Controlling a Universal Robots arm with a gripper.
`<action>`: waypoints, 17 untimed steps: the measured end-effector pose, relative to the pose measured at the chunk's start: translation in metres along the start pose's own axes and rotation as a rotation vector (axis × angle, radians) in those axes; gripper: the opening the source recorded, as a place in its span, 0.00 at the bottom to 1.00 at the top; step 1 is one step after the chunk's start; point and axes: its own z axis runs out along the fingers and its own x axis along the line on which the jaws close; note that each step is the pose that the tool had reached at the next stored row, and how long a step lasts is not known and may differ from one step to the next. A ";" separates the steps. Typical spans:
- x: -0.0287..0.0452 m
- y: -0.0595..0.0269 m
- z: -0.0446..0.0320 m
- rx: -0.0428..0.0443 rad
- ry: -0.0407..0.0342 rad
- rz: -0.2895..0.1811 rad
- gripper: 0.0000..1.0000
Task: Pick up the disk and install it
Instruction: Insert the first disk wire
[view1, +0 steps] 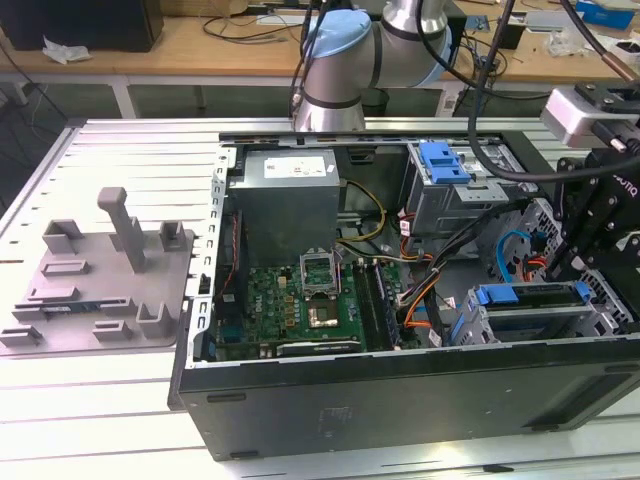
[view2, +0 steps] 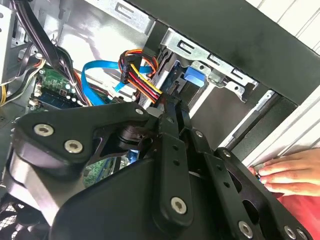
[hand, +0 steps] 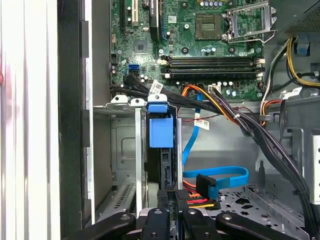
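Open black steel case (view1: 400, 405) on slatted metal desk (view1: 90, 400). Inside: green motherboard (hand: 200, 45), grey sheet-metal box (view1: 285, 200), bundled cables (hand: 250, 125), one flat blue.

Disk (hand: 161, 131) stands on edge in the bare-metal cage (hand: 120, 102) at a corner of the case. A bright blue plastic carrier frames it.

Gripper (hand: 175, 202) is black and drawn to a narrow gap, tips at the disk's near edge. Pinching or only touching: cannot tell.

A hand (view2: 290, 172) lies just outside the case wall.
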 end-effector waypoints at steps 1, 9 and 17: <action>0.0000 0.0000 0.0000 0.0003 0.0002 -0.009 0.16; 0.0038 0.0000 0.0004 0.0064 0.0002 -0.023 0.16; 0.0035 0.0001 0.0007 0.0065 0.0001 -0.023 0.16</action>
